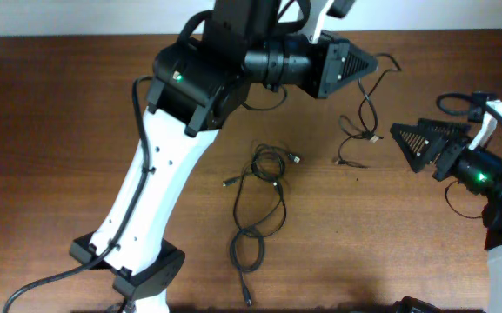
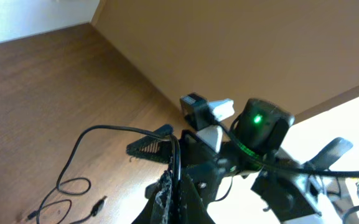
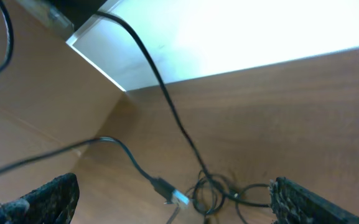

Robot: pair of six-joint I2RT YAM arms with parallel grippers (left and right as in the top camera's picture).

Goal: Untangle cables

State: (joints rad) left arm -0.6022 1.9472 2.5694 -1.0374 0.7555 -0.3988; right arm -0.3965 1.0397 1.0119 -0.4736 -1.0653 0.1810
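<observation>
A black cable (image 1: 361, 109) hangs from my left gripper (image 1: 372, 64), which is shut on it above the table's far right. It ends in small loops and plugs (image 1: 352, 139) in the air. In the left wrist view the cable (image 2: 104, 129) runs out of the shut gripper (image 2: 178, 186) and curves down to a plug (image 2: 98, 203). My right gripper (image 1: 404, 144) is open just right of those loops, holding nothing. Its wide-apart fingers (image 3: 42, 199) frame a silver-tipped plug (image 3: 173, 195) and a small coil (image 3: 210, 193). A second bundle of cables (image 1: 268, 165) lies tangled mid-table.
From the tangled bundle a long loop (image 1: 251, 248) trails toward the front edge. The left arm's white link (image 1: 159, 174) crosses the left half of the table. The right arm with its green light (image 2: 257, 118) shows close by in the left wrist view.
</observation>
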